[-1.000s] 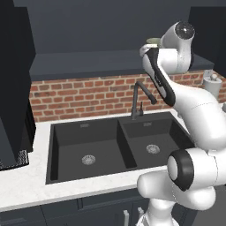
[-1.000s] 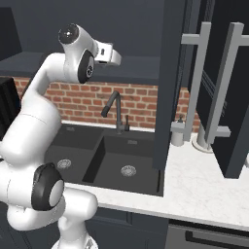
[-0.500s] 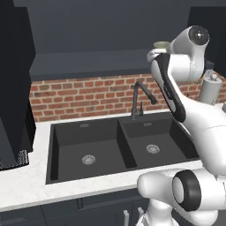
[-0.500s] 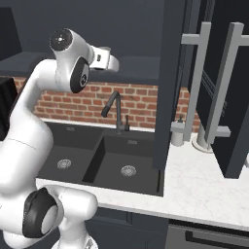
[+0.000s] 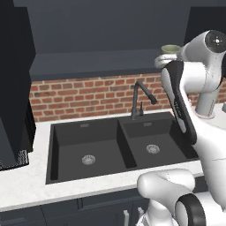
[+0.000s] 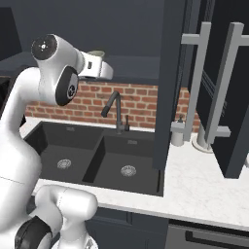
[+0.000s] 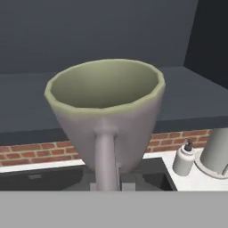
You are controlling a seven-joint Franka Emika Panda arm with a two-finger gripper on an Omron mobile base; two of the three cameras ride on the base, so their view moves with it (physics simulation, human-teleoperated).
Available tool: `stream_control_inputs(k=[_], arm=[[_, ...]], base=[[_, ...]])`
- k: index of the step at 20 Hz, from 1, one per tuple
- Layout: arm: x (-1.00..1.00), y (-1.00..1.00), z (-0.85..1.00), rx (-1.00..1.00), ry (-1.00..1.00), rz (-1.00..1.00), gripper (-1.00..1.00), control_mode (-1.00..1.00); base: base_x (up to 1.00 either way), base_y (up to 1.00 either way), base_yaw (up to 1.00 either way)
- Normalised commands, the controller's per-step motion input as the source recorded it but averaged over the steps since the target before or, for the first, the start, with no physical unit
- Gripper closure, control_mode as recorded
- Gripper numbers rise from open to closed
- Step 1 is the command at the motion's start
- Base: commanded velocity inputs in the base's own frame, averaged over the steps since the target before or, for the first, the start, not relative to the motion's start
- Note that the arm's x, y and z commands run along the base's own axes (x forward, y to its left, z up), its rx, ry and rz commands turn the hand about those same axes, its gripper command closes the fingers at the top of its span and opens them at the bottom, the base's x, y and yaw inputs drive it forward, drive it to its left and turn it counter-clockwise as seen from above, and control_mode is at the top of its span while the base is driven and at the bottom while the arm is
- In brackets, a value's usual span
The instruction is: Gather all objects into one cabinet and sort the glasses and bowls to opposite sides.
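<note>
Your claw (image 6: 101, 67) pinches small pale mug (image 7: 106, 109), green rim, upright. Mug sits mid frame in hand view, high above sink (image 5: 119, 145). Open cabinet door (image 6: 171, 82) at right.

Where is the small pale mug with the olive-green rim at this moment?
The small pale mug is held by the gripper, high above the sink, at the left base view's upper right.

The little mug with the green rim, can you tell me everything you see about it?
The mug is small and pale, with an olive-green rim and a greenish, empty inside. It looks like smooth pottery, wide at the top and narrowing downward. It stays upright, held up in the air by the tool, above the sink, in front of the dark shelf.
</note>
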Motion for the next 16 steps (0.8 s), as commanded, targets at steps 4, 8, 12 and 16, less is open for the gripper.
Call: stream_control_inputs(k=[4, 8, 12, 16], arm=[[-0.87, 0.03, 0.12, 0.0, 0.0, 0.0, 1.0, -1.0], [-1.0, 0.08, 0.0, 0.0, 0.01, 0.0, 1.0, -1.0], [-1.0, 0.1, 0.0, 0.0, 0.06, 0.0, 1.0, -1.0], [-1.0, 0.02, 0.0, 0.0, 0.06, 0.0, 1.0, -1.0]], base=[[0.0, 0.0, 0.0], [0.0, 0.0, 0.0], [0.0, 0.0, 0.0], [0.0, 0.0, 0.0]])
